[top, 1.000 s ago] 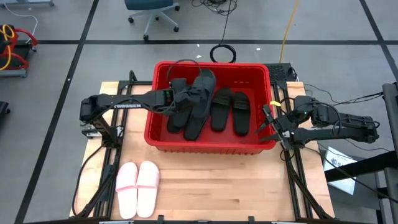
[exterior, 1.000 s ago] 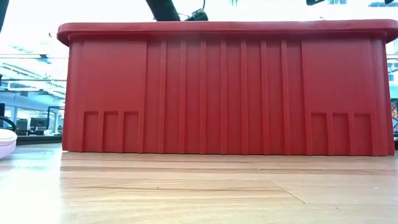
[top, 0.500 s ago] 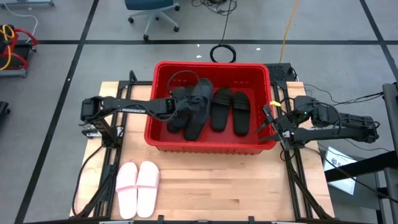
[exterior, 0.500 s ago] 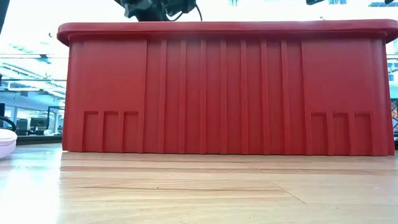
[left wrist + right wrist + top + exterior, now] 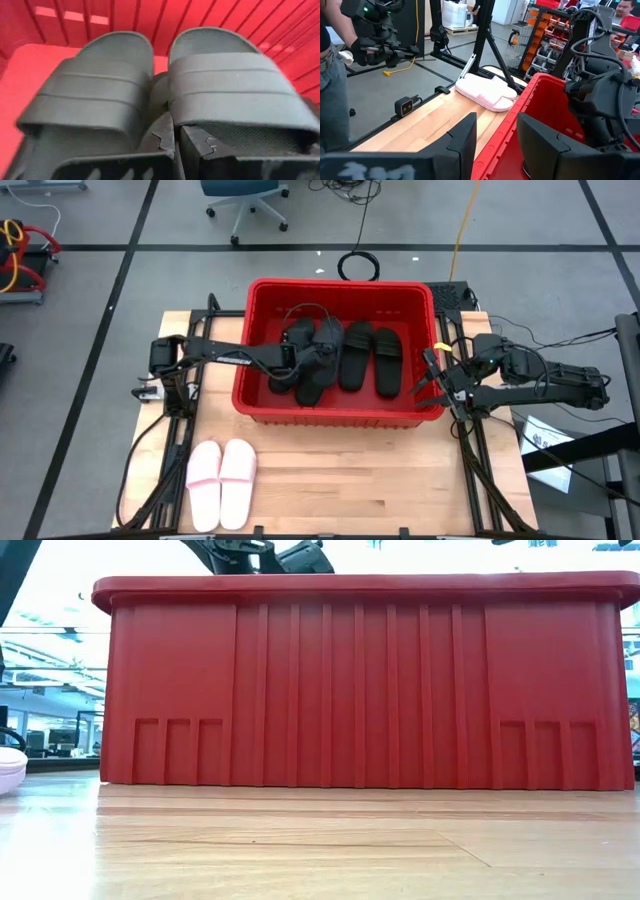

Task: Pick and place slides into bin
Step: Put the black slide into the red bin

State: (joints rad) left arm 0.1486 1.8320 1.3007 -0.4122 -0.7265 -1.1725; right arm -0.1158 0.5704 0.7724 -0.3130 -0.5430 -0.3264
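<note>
The red bin stands mid-table and fills the low view. My left gripper reaches into the bin from the left and is shut on a pair of black wide-strap slides, side by side. A second black wide-strap pair lies on the bin floor to their right. More dark slides lie under the held pair; which kind they are, I cannot tell. The pale pink pair lies sole-down on the table, near left. My right gripper is open and empty over the bin's right wall, its fingertips above the inside of the bin. My left gripper pinches the two slides' adjoining inner edges together between its two fingers, behind the straps. The fingers come from the table's left and point along the slides. The slides sit side by side, straps up, low in the bin. Whether they rest on the slides beneath, I cannot tell.
In the right wrist view, a person stands beyond the table with a dark device in hand. An office chair and cables are on the floor behind the table. Bare wood lies on the near side of the bin.
My left gripper has gone down into the bin and a little toward the near edge, still shut on the black pair. The pair has sunk lower in the bin, over the dark slides at its left.
</note>
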